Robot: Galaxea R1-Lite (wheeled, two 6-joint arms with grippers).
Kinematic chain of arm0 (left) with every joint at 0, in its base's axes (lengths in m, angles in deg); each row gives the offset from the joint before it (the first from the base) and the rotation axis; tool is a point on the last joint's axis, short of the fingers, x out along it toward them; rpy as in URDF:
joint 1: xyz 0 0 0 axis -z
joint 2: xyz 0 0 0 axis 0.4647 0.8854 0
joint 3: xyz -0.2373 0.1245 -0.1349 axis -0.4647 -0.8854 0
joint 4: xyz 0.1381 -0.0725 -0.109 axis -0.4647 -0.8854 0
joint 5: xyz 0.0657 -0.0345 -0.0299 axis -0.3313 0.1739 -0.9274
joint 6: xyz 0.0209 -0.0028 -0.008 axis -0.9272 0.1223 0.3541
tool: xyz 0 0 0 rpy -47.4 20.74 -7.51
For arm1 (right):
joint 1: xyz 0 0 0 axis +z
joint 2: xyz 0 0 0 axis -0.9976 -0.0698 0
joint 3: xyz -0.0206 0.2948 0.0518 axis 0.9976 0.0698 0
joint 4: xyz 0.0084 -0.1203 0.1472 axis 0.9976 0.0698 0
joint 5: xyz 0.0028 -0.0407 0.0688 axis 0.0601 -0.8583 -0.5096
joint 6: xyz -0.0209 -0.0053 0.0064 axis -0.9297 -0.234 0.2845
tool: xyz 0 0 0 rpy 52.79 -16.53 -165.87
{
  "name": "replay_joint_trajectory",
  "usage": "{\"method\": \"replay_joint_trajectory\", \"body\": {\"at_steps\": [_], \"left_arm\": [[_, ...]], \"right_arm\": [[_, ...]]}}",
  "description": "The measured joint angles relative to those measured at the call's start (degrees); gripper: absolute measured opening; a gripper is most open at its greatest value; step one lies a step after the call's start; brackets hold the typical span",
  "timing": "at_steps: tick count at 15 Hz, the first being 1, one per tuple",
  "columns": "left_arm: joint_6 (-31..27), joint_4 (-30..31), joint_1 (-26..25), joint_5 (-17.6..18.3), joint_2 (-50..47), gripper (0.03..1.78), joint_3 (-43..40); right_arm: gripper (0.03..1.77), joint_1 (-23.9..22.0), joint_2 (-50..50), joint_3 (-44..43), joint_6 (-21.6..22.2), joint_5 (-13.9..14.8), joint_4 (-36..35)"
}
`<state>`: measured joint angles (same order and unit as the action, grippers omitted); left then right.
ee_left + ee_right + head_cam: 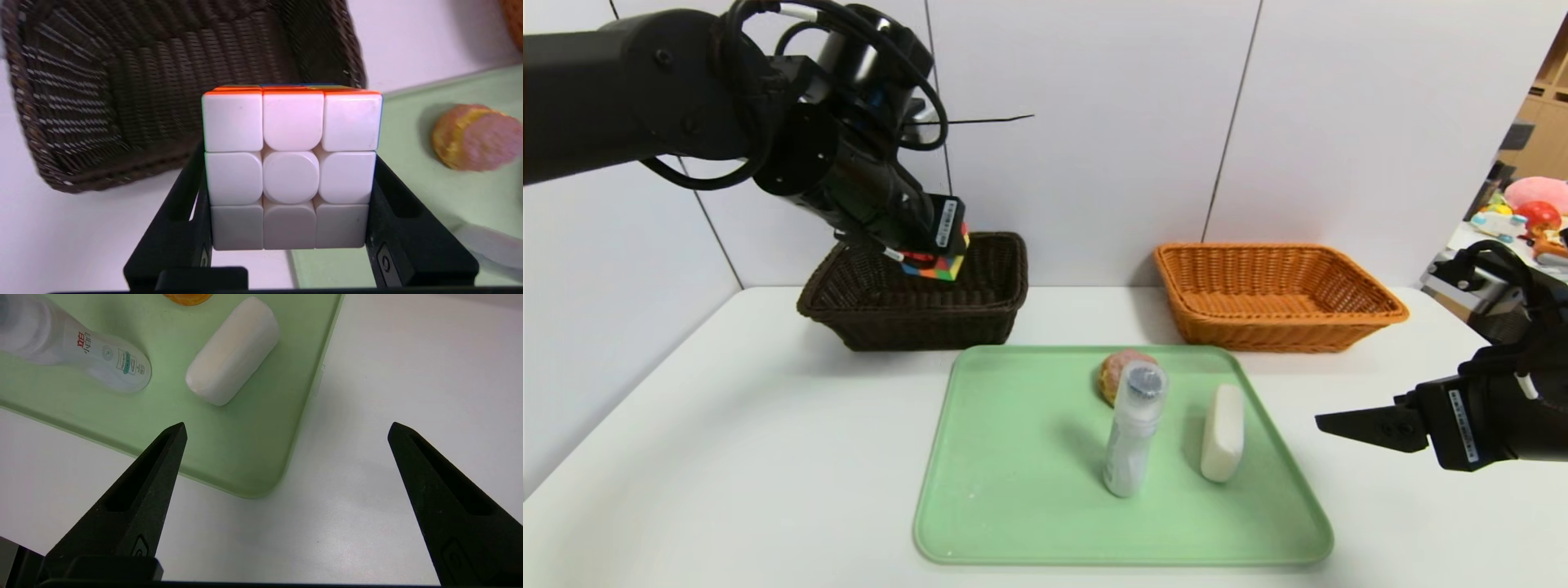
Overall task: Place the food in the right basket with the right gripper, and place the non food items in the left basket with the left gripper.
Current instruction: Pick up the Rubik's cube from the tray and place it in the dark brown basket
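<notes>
Squeezed the puzzle cube (290,177) tight in the left gripper (289,183); dark basket (915,313) just below, nearly under it.

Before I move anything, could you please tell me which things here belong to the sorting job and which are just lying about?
Part of the job:
- puzzle cube, in the left end effector
- bottle
- white block-like item
- pink and yellow food-like item
- dark basket
- orange basket

Just lying about:
- pink plush-like thing
- red round thing
</notes>
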<state>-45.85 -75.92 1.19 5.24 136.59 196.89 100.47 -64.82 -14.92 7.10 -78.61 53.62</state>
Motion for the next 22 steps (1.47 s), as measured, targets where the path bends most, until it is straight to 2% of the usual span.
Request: {"method": "replay_joint_trajectory", "body": {"at_steps": [4,11,14,17,22], "left_arm": [[-4.8,5.3,-5.0,0.1,3.6,0.99,1.2],[-5.1,15.1,-11.8,0.6,13.8,0.99,1.2],[-5.0,16.3,-13.3,1.0,17.2,0.99,1.2],[-4.7,16.3,-13.9,3.4,19.0,1.22,1.2],[-4.5,16.2,-13.9,3.6,18.6,1.45,1.2]], "right_arm": [[1.7,0.0,0.3,0.2,0.8,0.0,0.0],[1.7,0.0,0.4,0.8,1.6,0.0,-0.1],[1.7,0.0,0.4,1.1,1.6,0.0,-0.1],[1.7,0.0,0.4,1.3,1.6,0.0,-0.1],[1.7,0.0,0.4,1.3,1.6,0.0,-0.2]]}}
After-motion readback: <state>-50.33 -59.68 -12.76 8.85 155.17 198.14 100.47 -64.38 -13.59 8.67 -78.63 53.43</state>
